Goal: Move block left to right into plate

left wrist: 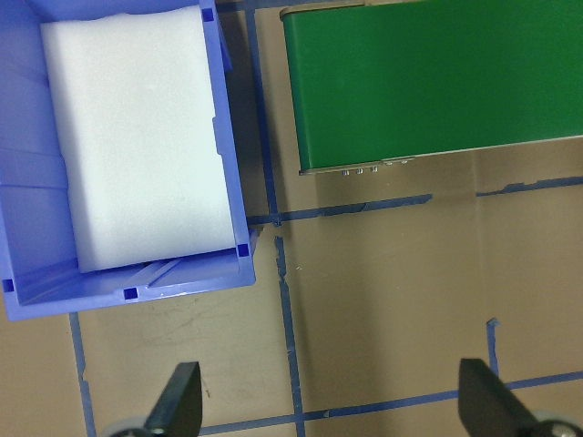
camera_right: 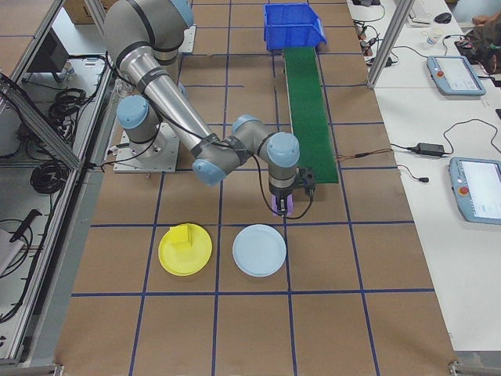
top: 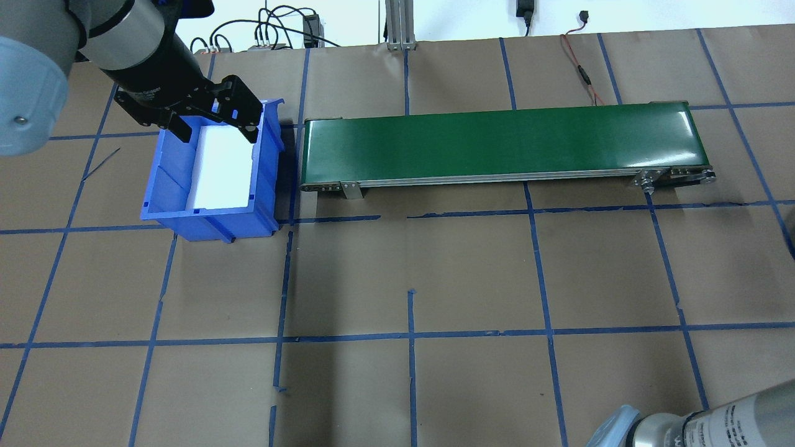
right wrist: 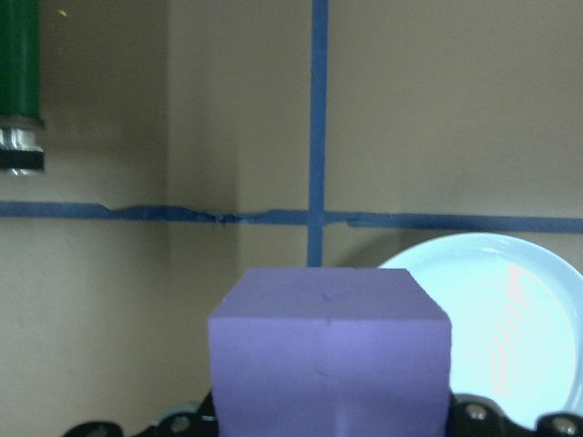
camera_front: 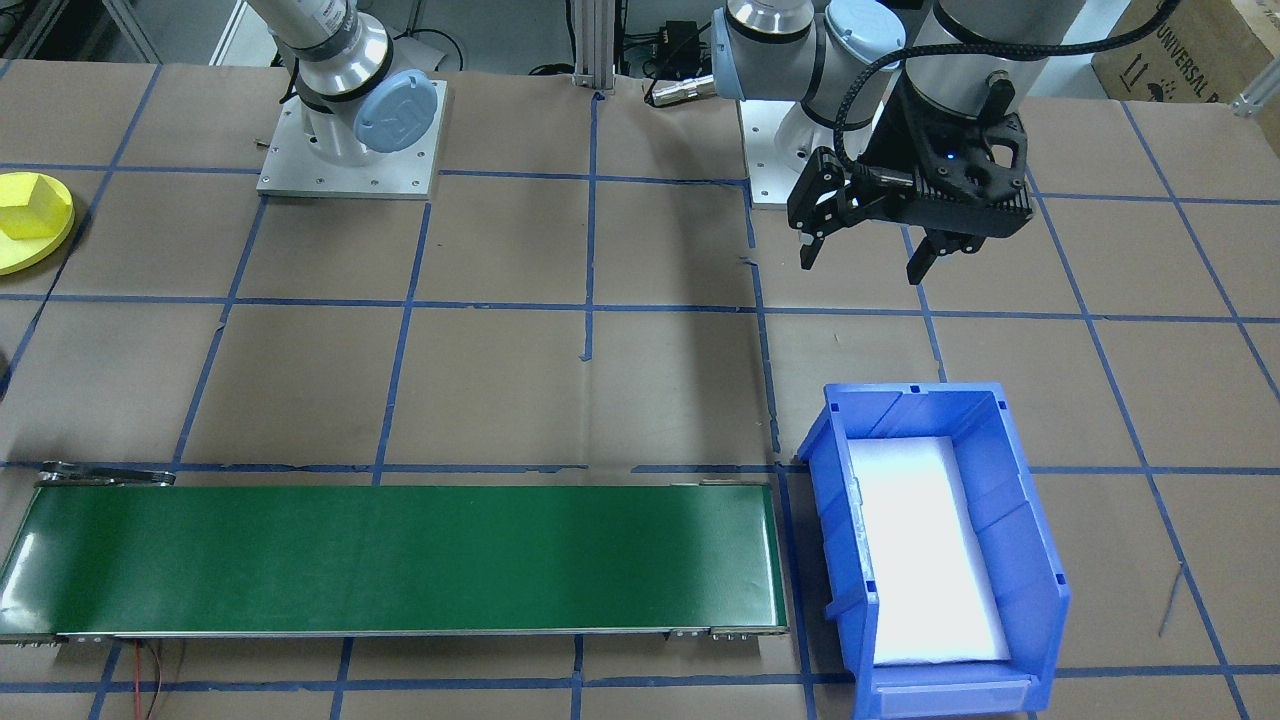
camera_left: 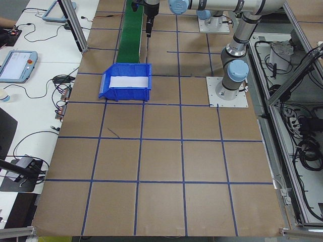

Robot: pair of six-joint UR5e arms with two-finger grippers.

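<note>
Exterior right view: right gripper (camera_right: 282, 208) clamped on a purple block (camera_right: 280, 205) above the worktop (camera_right: 250, 329), near the pale blue plate (camera_right: 259, 250); yellow plate (camera_right: 185, 249) beside it holds a yellow block (camera_right: 182, 236). Right wrist view: purple block (right wrist: 330, 355) fills the foreground, pale plate (right wrist: 510, 319) at right. Front-facing view: left gripper (camera_front: 866, 258) spread wide, nothing in it, near the blue bin (camera_front: 1000, 490) and green belt (camera_front: 390, 560).

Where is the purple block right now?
The purple block is held in the right pincer, above the table just past the conveyor's end. In the exterior right view it is beside the pale blue plate.
</note>
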